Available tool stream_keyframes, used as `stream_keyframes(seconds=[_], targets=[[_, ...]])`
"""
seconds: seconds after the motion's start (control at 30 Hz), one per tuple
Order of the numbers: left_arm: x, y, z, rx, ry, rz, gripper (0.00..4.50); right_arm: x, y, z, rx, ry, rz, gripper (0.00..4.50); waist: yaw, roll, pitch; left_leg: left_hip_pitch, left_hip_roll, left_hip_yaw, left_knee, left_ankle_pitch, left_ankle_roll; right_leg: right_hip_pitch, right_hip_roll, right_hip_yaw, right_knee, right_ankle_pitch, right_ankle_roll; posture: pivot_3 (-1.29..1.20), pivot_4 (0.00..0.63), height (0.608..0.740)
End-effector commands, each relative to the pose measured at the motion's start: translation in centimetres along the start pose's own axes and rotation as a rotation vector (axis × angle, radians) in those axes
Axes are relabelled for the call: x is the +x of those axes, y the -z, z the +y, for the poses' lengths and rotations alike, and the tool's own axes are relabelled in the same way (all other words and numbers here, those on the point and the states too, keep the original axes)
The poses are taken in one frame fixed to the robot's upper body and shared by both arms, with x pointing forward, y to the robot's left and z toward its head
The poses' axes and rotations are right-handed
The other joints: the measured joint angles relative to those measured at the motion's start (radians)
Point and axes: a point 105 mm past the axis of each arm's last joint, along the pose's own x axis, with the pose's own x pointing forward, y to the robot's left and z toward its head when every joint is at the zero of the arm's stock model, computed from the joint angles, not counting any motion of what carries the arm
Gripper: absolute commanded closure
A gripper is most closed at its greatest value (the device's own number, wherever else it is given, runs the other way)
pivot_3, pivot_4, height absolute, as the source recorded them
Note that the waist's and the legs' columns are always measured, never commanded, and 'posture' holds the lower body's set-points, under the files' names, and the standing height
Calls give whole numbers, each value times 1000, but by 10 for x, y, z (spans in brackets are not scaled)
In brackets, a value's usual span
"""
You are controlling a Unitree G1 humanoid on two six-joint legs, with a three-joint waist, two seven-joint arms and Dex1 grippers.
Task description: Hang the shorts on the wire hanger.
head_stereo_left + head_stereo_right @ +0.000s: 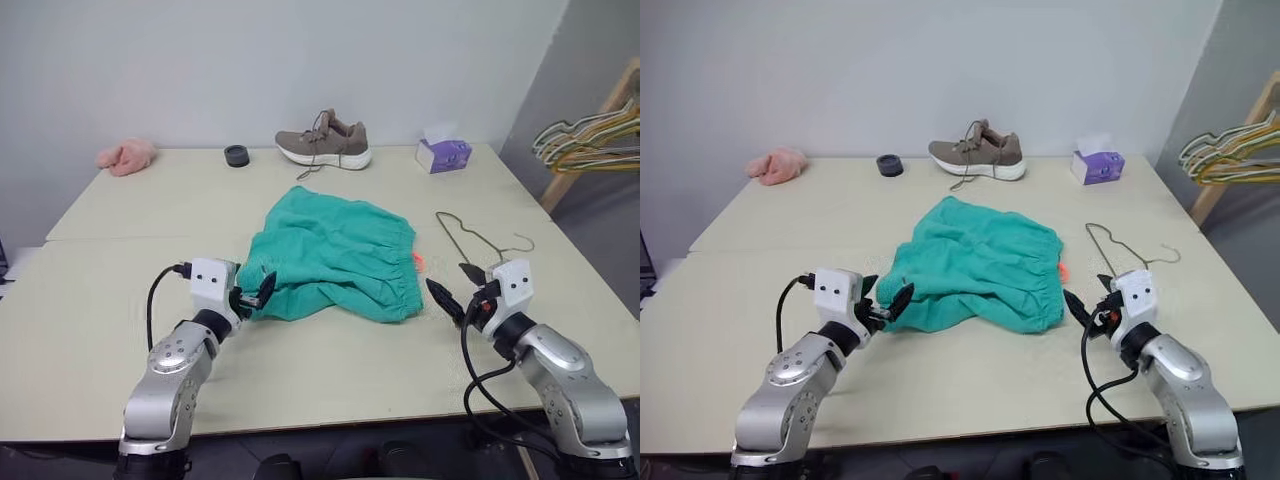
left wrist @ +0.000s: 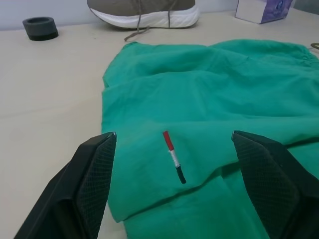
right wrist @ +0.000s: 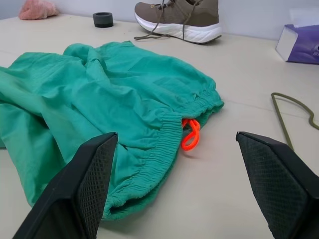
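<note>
The left end effector point(image 1: 258, 293) has its fingers spread apart, empty, at the near edge of the shorts point(image 1: 335, 255). The right end effector point(image 1: 455, 290), likewise spread and empty, hovers just beside the gathered waistband and its orange tag point(image 3: 190, 133). The wire hanger point(image 1: 478, 240) lies flat on the counter point(image 1: 120, 215) just beyond it. No writing is legible.

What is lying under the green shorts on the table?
The shorts lie flat on the bare table, and an orange loop pokes out at the waistband. Whatever the fabric might cover is hidden.
</note>
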Motion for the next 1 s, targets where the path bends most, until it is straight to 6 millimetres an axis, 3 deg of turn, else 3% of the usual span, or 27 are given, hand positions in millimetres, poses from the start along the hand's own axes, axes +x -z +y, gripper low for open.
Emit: stream_keyframes(seconds=[0.03,0.23,0.43,0.57,0.73,0.93,1.0], targets=[[-9,-12,10,20,-58,-73,586,4,-9,5,-31,-19,-50,442,1,-1,-1,0,0,0,0,0,0,0,0,0,0,0,0,-40,0,740],[-23,-14,15,37,-128,-95,586,5,-4,19,-72,-85,-27,442,16,-2,-3,0,0,0,0,0,0,0,0,0,0,0,1,-10,0,740],[-30,-17,5,69,-45,-121,586,5,-2,39,-106,-245,-20,442,32,-4,-4,0,-1,1,1,0,0,0,-1,0,0,0,1,12,0,740],[-31,-21,9,106,-25,-137,586,5,-3,51,-128,-354,-24,442,35,-4,-5,0,0,-1,1,0,0,1,0,-1,0,1,1,28,0,740],[-37,-25,17,121,-49,-156,586,5,-7,57,-121,-408,-22,442,36,-5,-7,0,-1,-1,1,0,0,1,0,-1,0,1,1,37,0,740],[-39,-26,12,134,-5,-150,586,7,-8,58,-127,-417,-28,442,38,-6,-7,0,0,-1,1,0,0,1,0,-1,0,1,1,40,0,740],[-41,-25,9,133,41,-141,244,4,-7,60,-152,-451,-12,442,38,-7,-8,0,0,-1,1,0,0,1,0,-1,0,1,1,34,0,740]])
